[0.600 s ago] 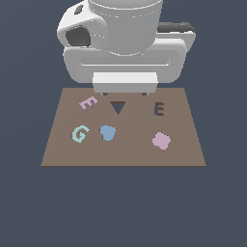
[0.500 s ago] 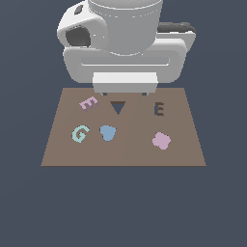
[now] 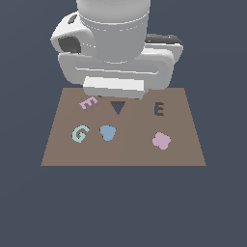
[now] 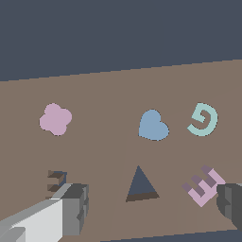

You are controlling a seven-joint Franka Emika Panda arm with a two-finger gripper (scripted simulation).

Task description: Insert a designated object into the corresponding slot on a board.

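The pale pink E block lies flat on the brown board near its far edge, at the exterior view's left. The dark E-shaped slot is at the far right and the dark triangle cutout lies between them. My arm's hand hovers over the board's far edge and hides the fingers there. In the wrist view my gripper is open and empty above the board. One finger partly covers the slot. The other finger is beside the pink E.
A teal G, a blue heart piece and a pink clover-like piece lie on the board's near half. They also show in the wrist view: the G, the heart, the clover. Dark floor surrounds the board.
My hand has shifted toward the exterior view's left and slightly lower, nearer the pink E. The pieces have not moved.
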